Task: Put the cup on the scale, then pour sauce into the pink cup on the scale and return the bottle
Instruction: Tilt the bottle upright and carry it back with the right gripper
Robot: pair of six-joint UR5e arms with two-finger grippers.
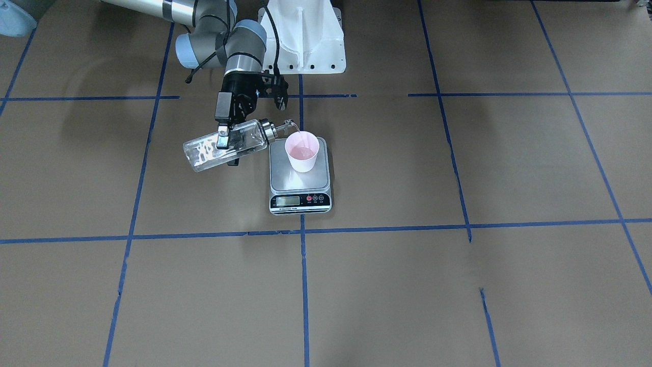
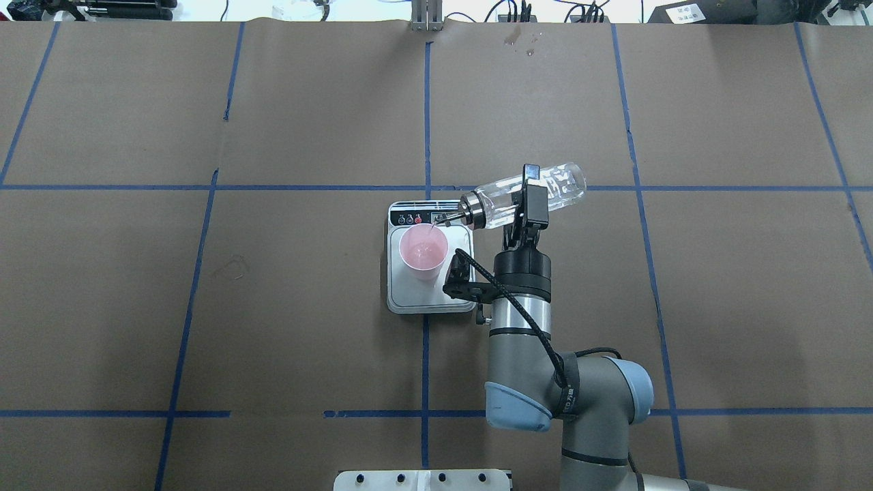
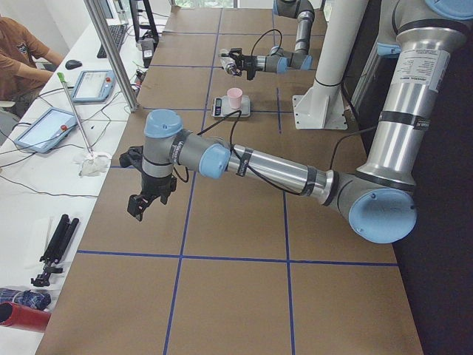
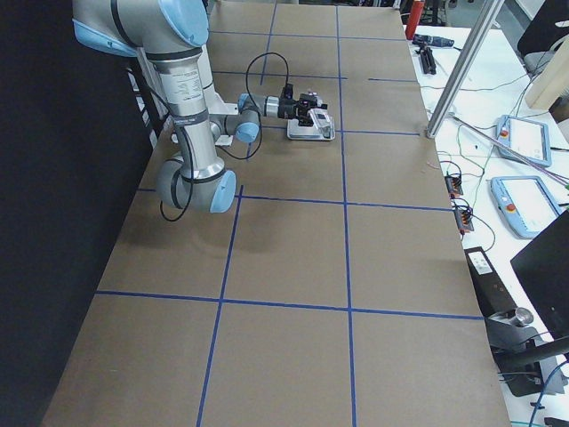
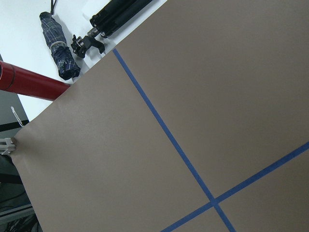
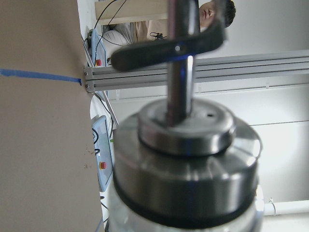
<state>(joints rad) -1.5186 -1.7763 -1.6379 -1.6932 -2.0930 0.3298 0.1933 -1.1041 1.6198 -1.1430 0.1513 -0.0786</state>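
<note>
A: While the bottle (image 1: 204, 153) hangs tipped in the air, where does the cup (image 1: 304, 164) stand?

B: Upright on the steel platform of the scale (image 1: 283, 178), narrower than it. The scale sits about mid-worktop (image 1: 458, 306), well in from every edge. It straddles a blue tape line (image 1: 304, 285), display toward the operators' edge.

A: Right jaws?

B: Clamped on the bottle around mid-body, with the right arm (image 2: 522, 327) reaching in from the robot's edge. The bottle lies near level, its base out to the robot's right of the scale. Silver cap and spout dip slightly toward the cup. The spout tip is over the cup's rim; contact not clear.

A: Sauce (image 1: 302, 152)?

B: Clear. A shallow pool shows in the cup's pink bottom, and a thin thread runs from spout to cup. How much is in the bottle I cannot tell: glare on the glass.

A: Left jaws?

B: Seen only from the left-end camera, small and dark, but wide open. They hang pointing down from the left arm (image 3: 273, 170), above the worktop near its left end and well apart from the scale.

A: Left wrist view?

B: Brown paper and two crossing tape lines. Past the worktop's edge lie a red tube (image 5: 29, 84), a folded umbrella (image 5: 58, 48) and a black tripod (image 5: 116, 14).
</note>
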